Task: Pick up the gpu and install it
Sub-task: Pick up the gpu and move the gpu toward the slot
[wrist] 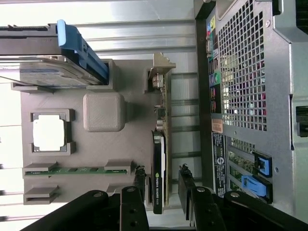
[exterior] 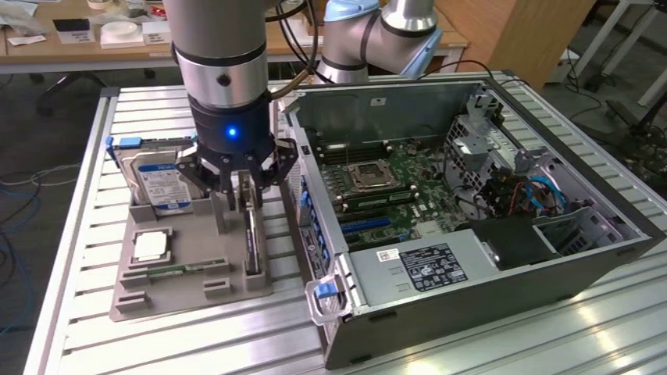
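The hand [wrist: 161, 172] is part open, a finger [wrist: 140, 179] on each side of the gpu [exterior: 252, 242] without touching it. The gpu stands on edge in the grey tray [exterior: 156, 291], at nine o'clock from the open computer case [exterior: 501, 273] in the exterior view.

One gpu [wrist: 159, 168], one hard drive [exterior: 162, 186], one processor [exterior: 152, 247], one memory stick [exterior: 177, 270], one tray [exterior: 193, 295], one computer case [exterior: 501, 293].

- A slatted metal table [exterior: 198, 340] was spread beneath the gripper [exterior: 248, 205].
- A grey parts tray [exterior: 193, 291] was laid directly under the gripper.
- An open computer case [exterior: 490, 301] was set just beside it.
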